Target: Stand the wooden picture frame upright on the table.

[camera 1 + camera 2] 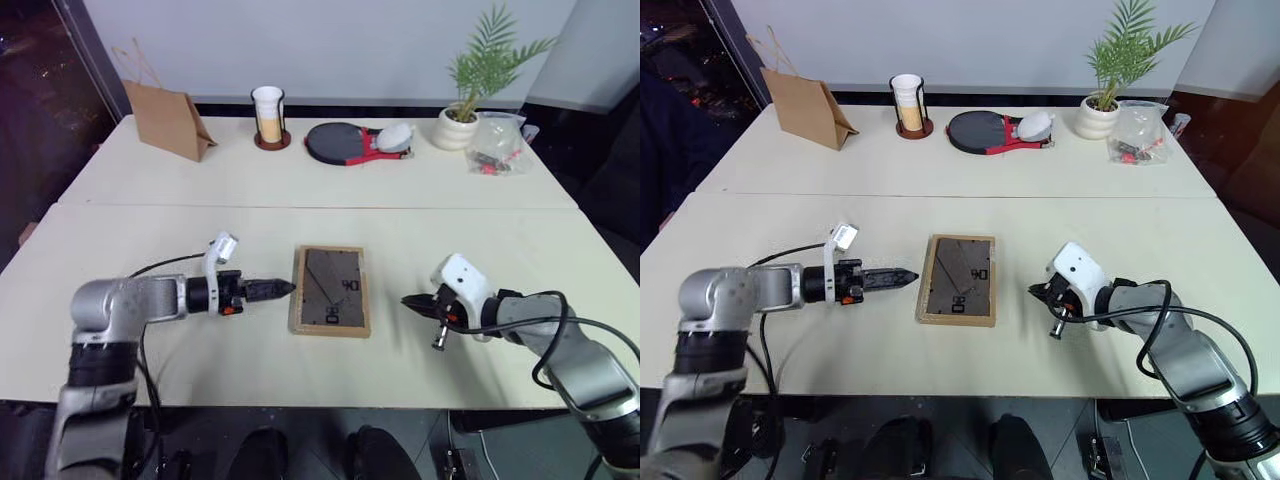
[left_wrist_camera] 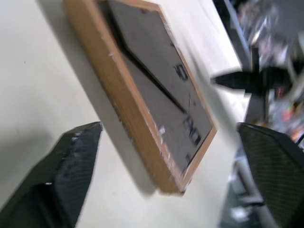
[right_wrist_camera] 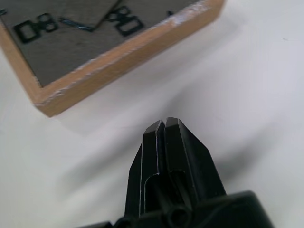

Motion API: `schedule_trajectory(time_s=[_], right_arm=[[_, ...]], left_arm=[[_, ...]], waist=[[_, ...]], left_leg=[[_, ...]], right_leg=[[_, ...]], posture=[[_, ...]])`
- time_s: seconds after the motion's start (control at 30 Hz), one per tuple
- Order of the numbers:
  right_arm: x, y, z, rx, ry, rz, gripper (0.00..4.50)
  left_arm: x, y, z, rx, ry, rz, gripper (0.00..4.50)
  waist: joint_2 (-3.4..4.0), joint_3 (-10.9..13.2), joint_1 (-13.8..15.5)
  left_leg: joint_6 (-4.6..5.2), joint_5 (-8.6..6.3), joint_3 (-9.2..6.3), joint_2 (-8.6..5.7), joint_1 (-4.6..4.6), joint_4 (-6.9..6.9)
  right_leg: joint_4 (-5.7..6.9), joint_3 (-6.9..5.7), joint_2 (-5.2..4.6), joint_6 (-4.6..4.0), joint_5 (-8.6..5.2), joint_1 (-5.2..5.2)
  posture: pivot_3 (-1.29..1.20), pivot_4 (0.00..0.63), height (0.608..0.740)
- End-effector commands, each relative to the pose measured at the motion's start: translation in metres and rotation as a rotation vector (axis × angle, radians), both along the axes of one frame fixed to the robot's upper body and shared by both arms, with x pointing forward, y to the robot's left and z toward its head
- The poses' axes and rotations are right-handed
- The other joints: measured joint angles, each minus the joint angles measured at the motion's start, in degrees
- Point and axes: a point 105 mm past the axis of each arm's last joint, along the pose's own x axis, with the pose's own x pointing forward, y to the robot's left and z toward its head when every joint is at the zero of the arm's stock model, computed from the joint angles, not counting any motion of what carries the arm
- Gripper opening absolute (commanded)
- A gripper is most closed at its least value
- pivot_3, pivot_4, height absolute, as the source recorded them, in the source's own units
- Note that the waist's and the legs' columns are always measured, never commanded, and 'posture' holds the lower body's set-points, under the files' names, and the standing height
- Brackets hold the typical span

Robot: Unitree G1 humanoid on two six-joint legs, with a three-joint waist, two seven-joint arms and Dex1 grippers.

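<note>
The frame lies flat on the table, back panel up, in the middle of the near section and about midway between the near edge and the seam. Its picture side is pressed to the tabletop and hidden. On the dark back, small black fittings show beside the fold-out stand, which lies closed against the panel; they look like figures, perhaps "90", but cannot be read for sure. No brand or label is legible anywhere.

The left gripper sits just off the frame's left edge, its tips pointing at the wood. In the left wrist view its two fingers stand wide apart with the frame's corner between and beyond them, not gripped; from the head views the gap cannot be made out. Whether the tips touch the wood is hard to tell.

The right gripper hovers to the right of the frame, clearly apart from it, fingers pressed together and holding nothing.

Along the far edge stand a paper bag near the left corner, a cup in a dark holder, a black-and-red paddle with a pale object on its handle, a potted plant, and a clear plastic bag near the right corner, its contents too small to identify.
</note>
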Motion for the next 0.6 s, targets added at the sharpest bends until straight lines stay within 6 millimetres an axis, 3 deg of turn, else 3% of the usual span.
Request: schedule_trajectory(time_s=[0.03,0.3,0.6], right_arm=[[0.002,0.011,-0.007,-0.028,-0.015,0.059,0.0],[0.012,0.037,-0.021,-0.025,0.005,0.116,0.0],[0.02,0.071,-0.019,0.01,-0.01,0.193,0.0]], left_arm=[[0.005,-0.003,-0.002,0.013,0.098,0.03,4.46],[0.002,-0.017,-0.017,0.097,0.151,0.007,4.46],[-0.005,-0.023,-0.023,0.076,0.175,-0.002,4.46]], waist=[[-0.02,0.0,0.0],[-0.01,0.0,0.0],[-0.01,-0.1,-0.1]], left_leg=[[0.0,0.0,-0.01,-0.01,0.0,0.0],[-0.09,0.05,-0.02,0.06,0.05,-0.01],[-0.12,0.06,-0.03,0.04,0.1,-0.01]], right_leg=[[0.0,-0.01,0.0,0.0,0.0,0.0],[0.07,0.03,-0.07,-0.01,0.01,0.0],[0.07,0.04,-0.11,-0.02,0.01,0.05]], posture=[[0.0,0.15,0.74],[0.0,0.15,0.74],[0.0,0.15,0.74]])
